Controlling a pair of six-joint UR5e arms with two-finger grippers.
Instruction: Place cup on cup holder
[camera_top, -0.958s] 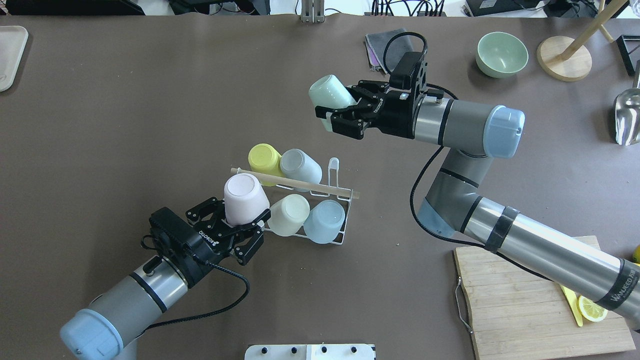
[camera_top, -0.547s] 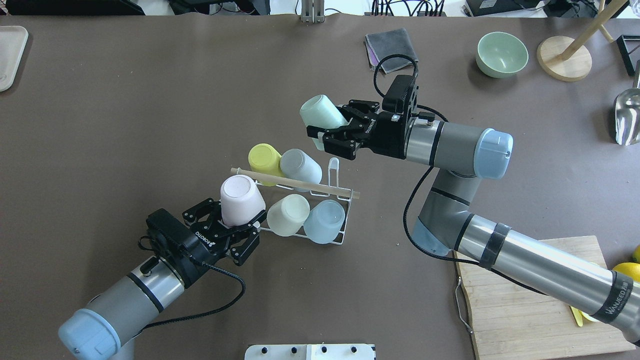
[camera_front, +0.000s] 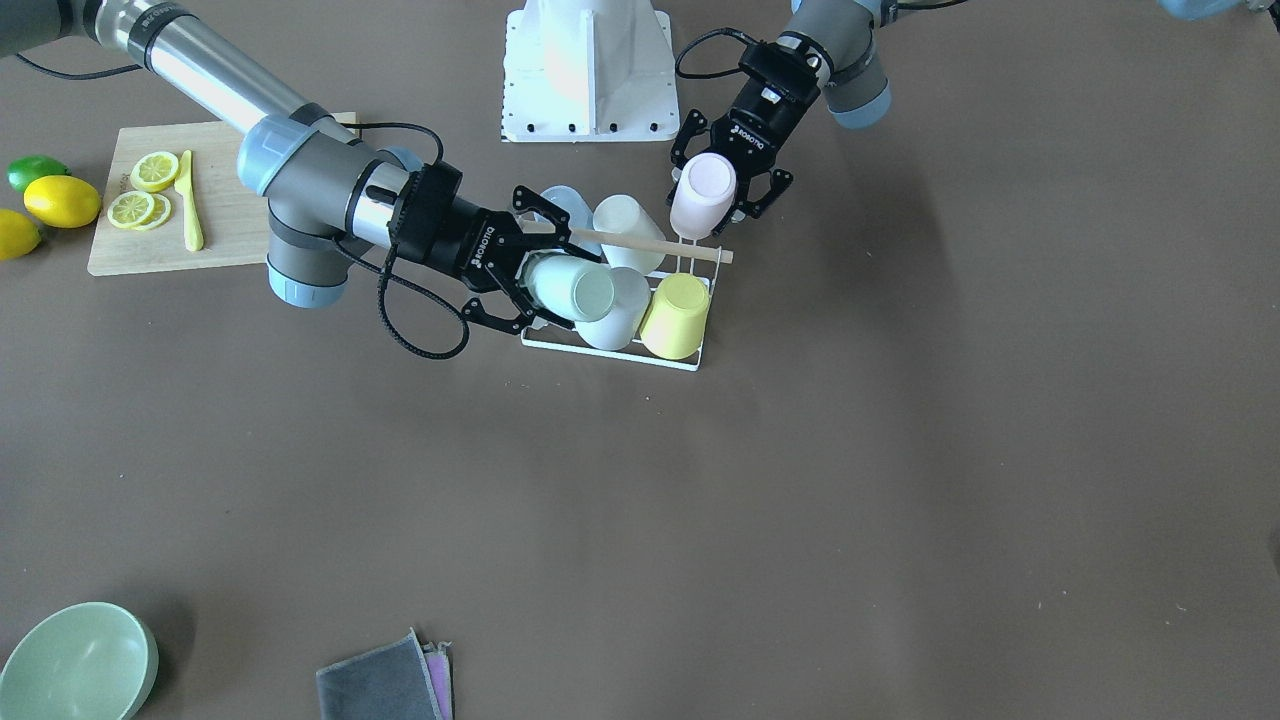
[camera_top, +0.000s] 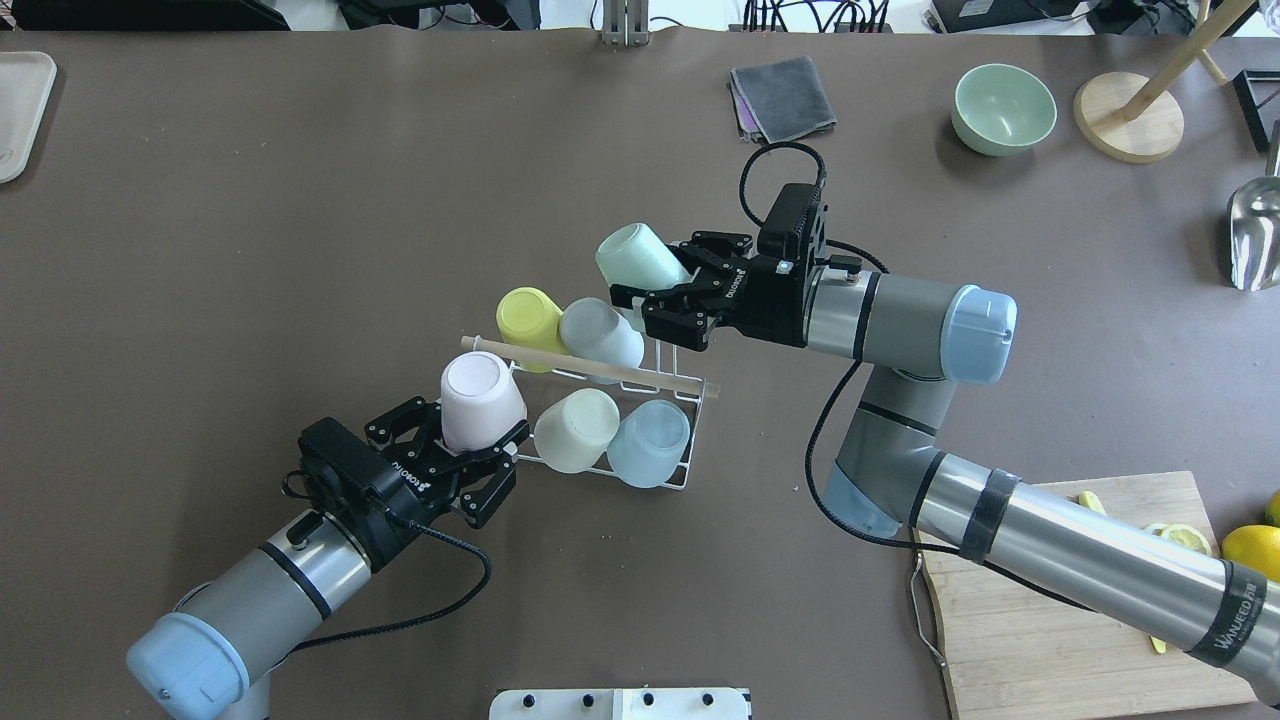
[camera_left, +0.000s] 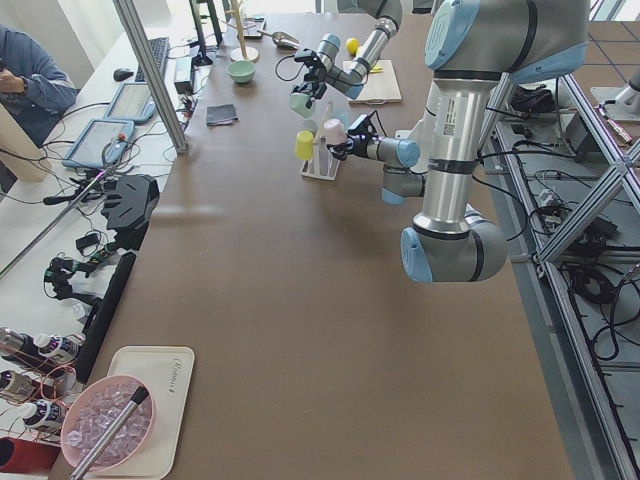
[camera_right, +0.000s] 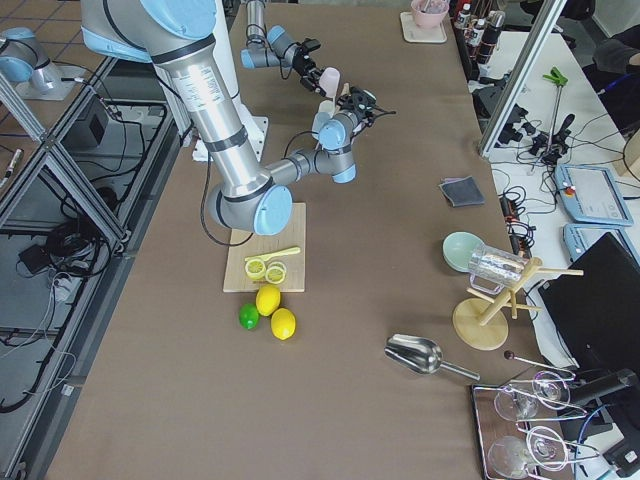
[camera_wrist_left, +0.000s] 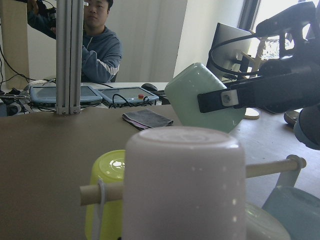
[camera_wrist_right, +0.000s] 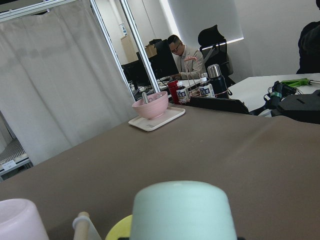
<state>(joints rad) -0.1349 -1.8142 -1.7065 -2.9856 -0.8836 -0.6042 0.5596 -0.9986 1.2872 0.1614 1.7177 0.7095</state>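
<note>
The white wire cup holder (camera_top: 690, 478) with a wooden rod (camera_top: 660, 380) stands mid-table. It carries a yellow cup (camera_top: 527, 312), a grey-blue cup (camera_top: 600, 333), a cream cup (camera_top: 575, 428) and a light blue cup (camera_top: 648, 442). My left gripper (camera_top: 472, 432) is shut on an upside-down pink cup (camera_top: 482, 398) at the rack's near left end. My right gripper (camera_top: 655, 280) is shut on a tilted mint cup (camera_top: 638, 260), held over the rack's far right corner next to a bare prong (camera_top: 667, 335). The mint cup (camera_wrist_left: 205, 97) shows in the left wrist view behind the pink cup (camera_wrist_left: 185, 185).
A grey cloth (camera_top: 783, 97), a green bowl (camera_top: 1003, 108), a wooden stand (camera_top: 1128, 115) and a metal scoop (camera_top: 1255, 235) lie at the far right. A cutting board (camera_top: 1070, 610) with lemon slices is near right. A tray (camera_top: 18, 110) sits far left.
My right arm has brought the mint cup down and toward the rack's far right corner. My left gripper with the pink cup has shifted slightly toward the robot and left.
</note>
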